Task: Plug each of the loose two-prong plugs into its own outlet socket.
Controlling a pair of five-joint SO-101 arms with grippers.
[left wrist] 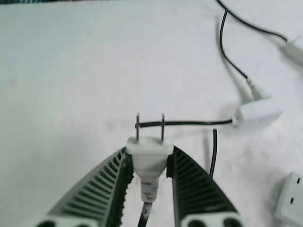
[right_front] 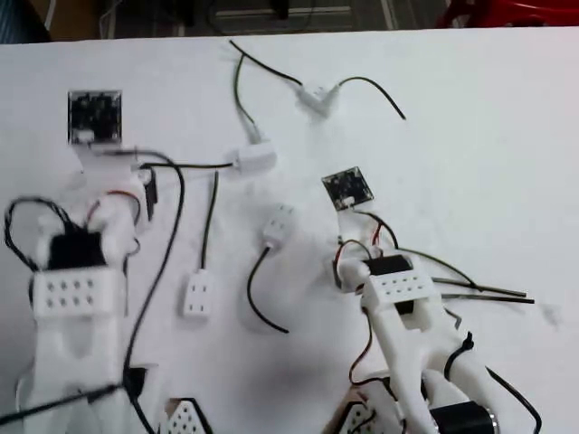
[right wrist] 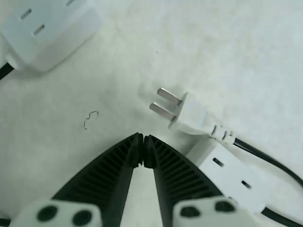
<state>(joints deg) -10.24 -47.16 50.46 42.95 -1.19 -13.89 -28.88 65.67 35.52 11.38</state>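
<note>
Your left gripper (left wrist: 149,152) is clamped on a white plastic two-prong plug (left wrist: 148,161), prongs pointing away from the wrist over the white table (left wrist: 71,71). Your right gripper (right wrist: 142,144) is pinched closed on nothing. Just past its tips a second white two-prong plug (right wrist: 189,113) lies flat, just beside a white rectangular outlet socket (right wrist: 227,177).

White table (right_front: 470,163) spans the high view; past its far edge, a red object (right_front: 516,13) at one o'clock, a brown object (right_front: 63,14) at eleven; a small bent wire scrap (right wrist: 91,119) lies on the table.
</note>
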